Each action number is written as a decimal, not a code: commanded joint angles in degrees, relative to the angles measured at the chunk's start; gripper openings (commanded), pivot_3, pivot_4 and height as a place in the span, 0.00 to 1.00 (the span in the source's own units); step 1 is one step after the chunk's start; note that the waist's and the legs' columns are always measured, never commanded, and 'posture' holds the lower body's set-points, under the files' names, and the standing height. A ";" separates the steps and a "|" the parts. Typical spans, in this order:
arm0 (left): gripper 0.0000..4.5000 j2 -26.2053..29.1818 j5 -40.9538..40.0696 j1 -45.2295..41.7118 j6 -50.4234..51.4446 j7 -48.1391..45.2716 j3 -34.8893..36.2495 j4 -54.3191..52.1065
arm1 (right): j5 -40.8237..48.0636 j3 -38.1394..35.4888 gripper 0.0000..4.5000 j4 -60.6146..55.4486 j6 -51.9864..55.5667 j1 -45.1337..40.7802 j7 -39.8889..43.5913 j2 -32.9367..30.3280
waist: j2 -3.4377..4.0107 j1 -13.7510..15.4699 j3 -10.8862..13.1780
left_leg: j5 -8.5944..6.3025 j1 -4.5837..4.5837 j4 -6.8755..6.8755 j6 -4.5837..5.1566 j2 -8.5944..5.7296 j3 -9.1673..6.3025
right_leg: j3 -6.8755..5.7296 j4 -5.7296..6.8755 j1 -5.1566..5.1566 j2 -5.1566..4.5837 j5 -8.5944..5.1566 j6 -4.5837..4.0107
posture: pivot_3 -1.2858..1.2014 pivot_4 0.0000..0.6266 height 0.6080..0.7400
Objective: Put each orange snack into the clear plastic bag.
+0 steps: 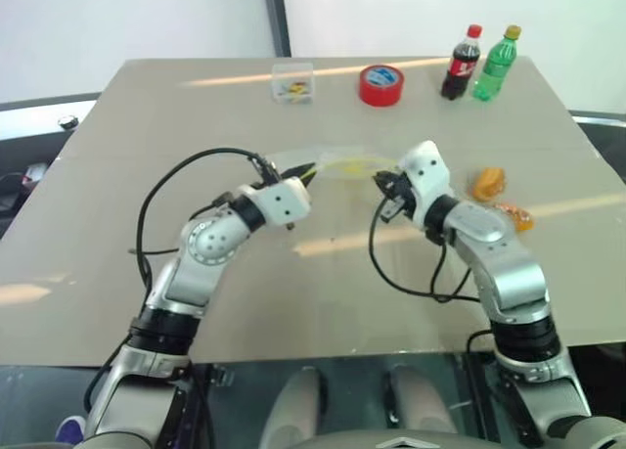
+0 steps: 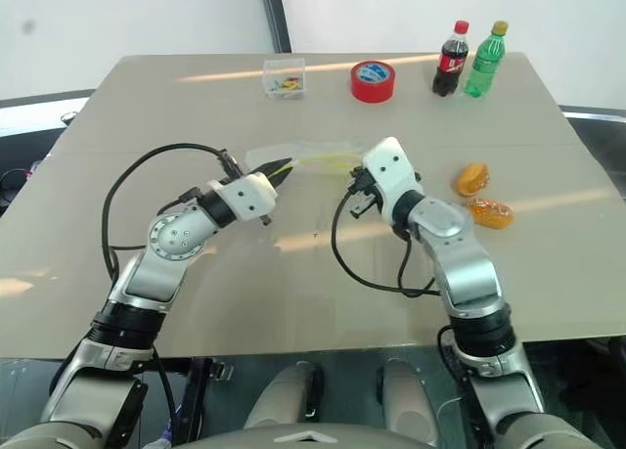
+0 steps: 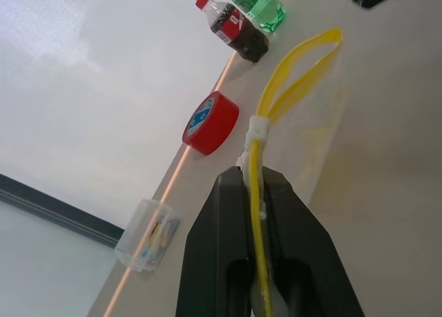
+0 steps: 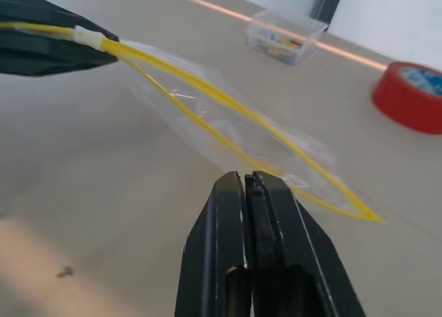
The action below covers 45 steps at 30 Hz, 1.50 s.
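Crinkly clear plastic bag (image 4: 228,123) pinched in left gripper (image 3: 257,193); right gripper (image 4: 247,182) closed, seemingly empty.

Between the glossy black plastic jaws, the clear plastic bag (image 4: 228,127) is thin, crinkly film with a smooth yellow strip, above a matt beige tabletop (image 1: 293,292); the orange snacks (image 2: 479,195) look shiny-wrapped.

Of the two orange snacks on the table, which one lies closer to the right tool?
The rounder orange snack, the one farther back on the table. It lies nearer the right tool than the longer orange snack beside it.
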 commanded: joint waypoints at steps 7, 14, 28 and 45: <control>0.00 0.89 0.26 0.82 -3.55 0.68 0.68 -2.16 | 6.85 -4.83 0.01 2.55 2.50 -4.85 -4.27 5.19 | 0.01 0.00 0.00 | 0.00 0.00 -0.01 0.00 0.00 -0.02 | -0.01 -0.01 0.00 -0.01 0.00 0.00 | 0.52 0.24 1.00; 0.00 0.95 0.32 1.77 -4.40 0.85 0.66 -3.28 | 9.50 -4.78 0.01 3.06 4.07 -4.61 -4.63 5.18 | 0.01 -0.04 0.01 | 0.00 0.00 -0.01 0.00 -0.01 -0.01 | -0.01 0.00 -0.01 0.00 0.00 0.00 | 0.52 0.24 1.00; 0.00 1.84 1.44 2.54 -6.56 0.28 0.33 -3.26 | 20.25 -11.48 0.01 1.24 11.68 -6.46 -7.75 7.90 | 0.02 -0.09 0.01 | 0.00 0.00 -0.03 0.00 0.01 -0.01 | -0.01 0.00 -0.02 0.00 0.00 0.00 | 0.52 0.24 1.00; 0.00 1.06 -1.68 4.34 -9.73 -1.96 -0.38 -4.73 | 11.43 1.61 0.01 8.08 -1.19 -3.37 -7.43 2.80 | 0.03 -0.13 0.02 | 0.00 0.00 -0.04 0.00 0.01 0.01 | 0.00 -0.01 -0.02 0.00 0.00 0.00 | 0.52 0.24 1.00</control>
